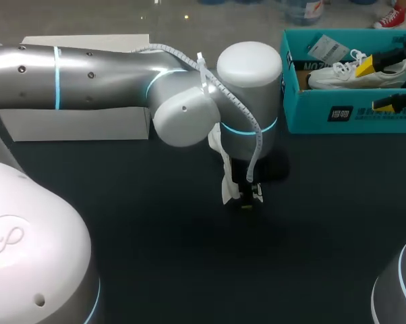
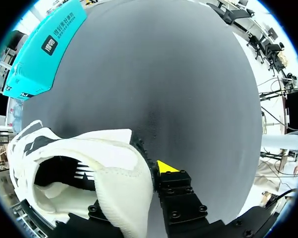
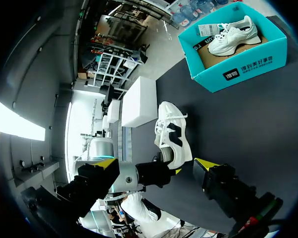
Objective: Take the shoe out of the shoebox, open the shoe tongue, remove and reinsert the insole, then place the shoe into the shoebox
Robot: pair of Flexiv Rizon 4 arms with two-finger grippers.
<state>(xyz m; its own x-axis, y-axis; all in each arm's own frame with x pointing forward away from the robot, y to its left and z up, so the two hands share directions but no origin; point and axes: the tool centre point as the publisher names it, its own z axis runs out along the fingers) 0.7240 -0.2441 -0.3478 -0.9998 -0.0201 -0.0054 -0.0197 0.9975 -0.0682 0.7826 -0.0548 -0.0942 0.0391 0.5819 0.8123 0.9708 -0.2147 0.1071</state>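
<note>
A white shoe (image 2: pixel 79 163) with black side marks (image 3: pixel 173 134) lies on the dark table, mostly hidden under my left arm in the head view (image 1: pixel 224 181). My left gripper (image 1: pixel 249 196) points down at its heel. In the left wrist view the heel wall is pinched between the fingers (image 2: pixel 141 173), with one yellow tip outside it and the other hidden inside the shoe. The teal shoebox (image 1: pixel 324 111) (image 3: pixel 238 74) stands at the back right with a second white shoe (image 1: pixel 358 73) in it. My right gripper (image 1: pixel 375 84) (image 3: pixel 156 163) hangs over the box, wide open and empty.
A white box (image 1: pixel 75 121) (image 3: pixel 139 101) lies at the back left, behind my left arm. A paper tag (image 1: pixel 326 48) rests in the shoebox beside the second shoe. Dark bare table surface (image 1: pixel 291 256) spreads in front of the shoe.
</note>
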